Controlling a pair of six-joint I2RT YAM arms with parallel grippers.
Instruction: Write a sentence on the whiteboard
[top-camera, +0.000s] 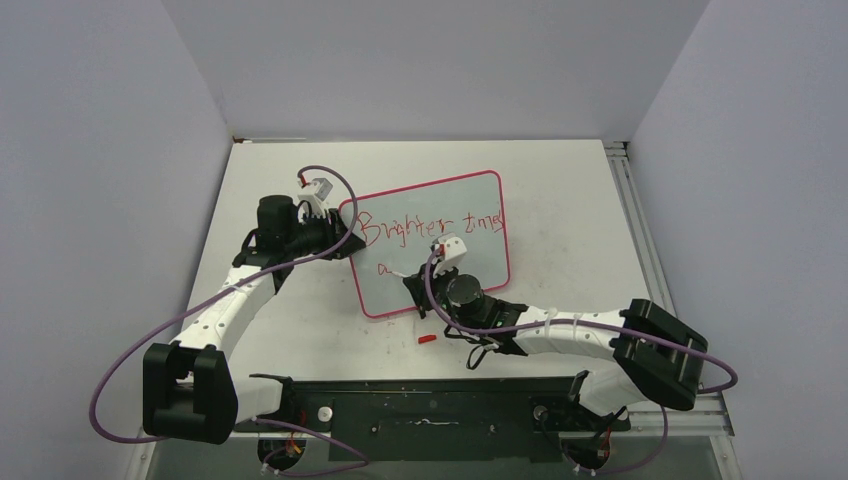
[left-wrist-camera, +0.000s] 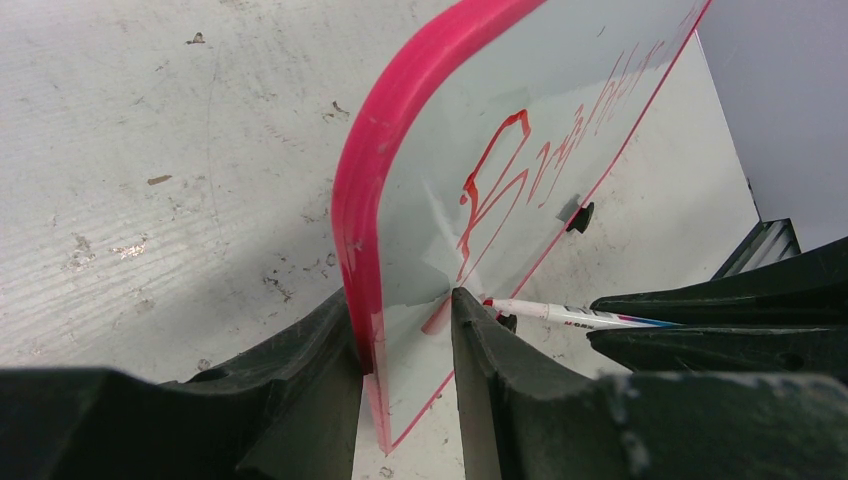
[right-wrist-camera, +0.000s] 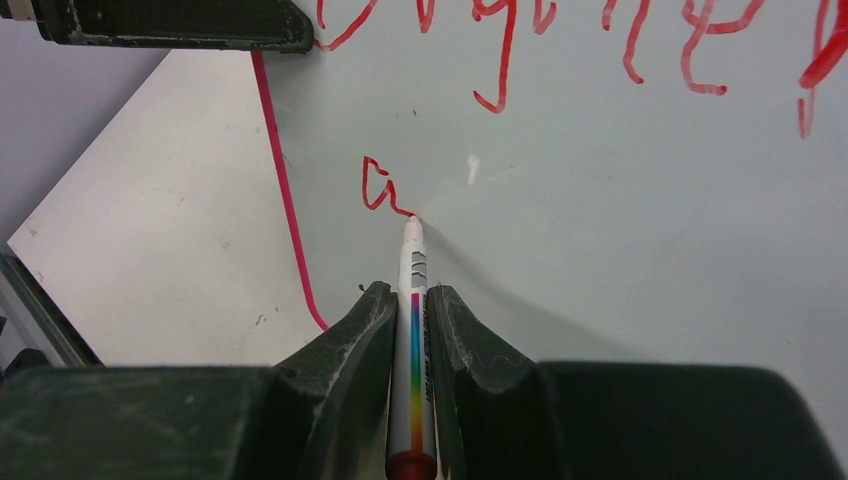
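Glossy pink-framed whiteboard (top-camera: 485, 255) lies mid-tabletop (top-camera: 560, 200), its left edge clenched by the left gripper (left-wrist-camera: 405, 310) fingers. The right gripper (right-wrist-camera: 410, 300) fingers grasp a white rainbow-striped marker (right-wrist-camera: 413, 260), tip touching the board at the "a" opening line two of the red handwritten sentence (top-camera: 430, 225).

Recommended: light, even pressure and letters sized to fit "ahead".

Only the right wrist view confirms tip contact. Only the top view shows a small red piece (top-camera: 427, 338) below the board.
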